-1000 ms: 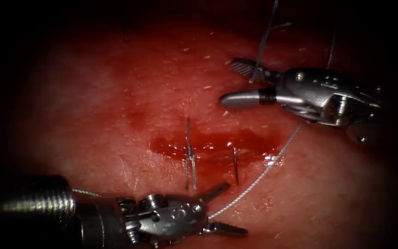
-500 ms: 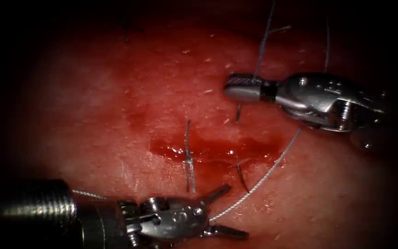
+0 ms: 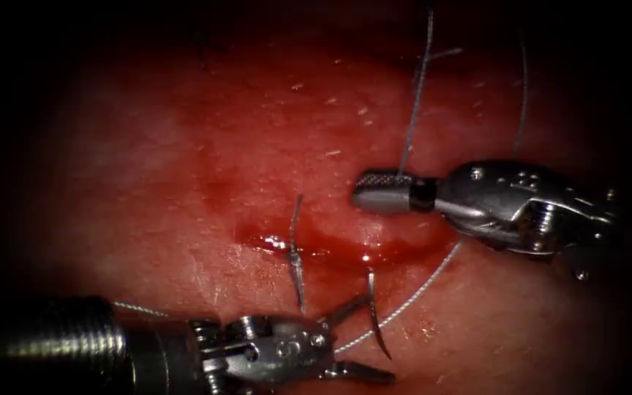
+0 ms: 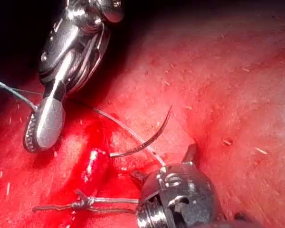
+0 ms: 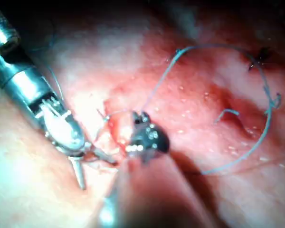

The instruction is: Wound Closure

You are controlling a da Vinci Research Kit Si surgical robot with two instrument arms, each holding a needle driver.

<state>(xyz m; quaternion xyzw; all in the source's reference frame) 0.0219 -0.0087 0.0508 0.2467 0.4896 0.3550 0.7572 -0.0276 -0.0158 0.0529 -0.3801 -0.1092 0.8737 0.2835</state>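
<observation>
Your right gripper (image 3: 363, 192) has its jaws closed, and a blue thread (image 3: 416, 88) runs up and away from the closed tip. It looks as if you hold this thread between the jaws, but the grip itself is hard to see. The gripper hangs just above the cut (image 3: 330, 245), beyond it and toward its right end.

Your left gripper (image 3: 371, 336) has its jaws spread wide, and it holds nothing. It sits on the near side of the cut. The curved needle (image 3: 374, 311) stands just beyond the tips of the two open jaws. One end of the needle is in the tissue (image 3: 184, 146) at the near edge of the cut, and the other end curves free, down toward the lower jaw. In the left wrist view you see the same needle (image 4: 149, 137) rise from the wet edge of the cut and arc above the left gripper (image 4: 164, 166) without touching a jaw. A pale strand of thread (image 3: 418, 289) runs from under the right gripper past the needle to the left gripper.

As for the progress: one finished stitch with a knot (image 3: 295, 256) crosses the cut just to the left of the needle, and its cut ends lie toward the left gripper. Red fluid (image 3: 374, 252) lies in the cut to the right of this stitch. So one stitch is done, I judge, and the second is in hand, with the needle not yet taken out of the tissue. The right part of the cut is open and is left to close.
</observation>
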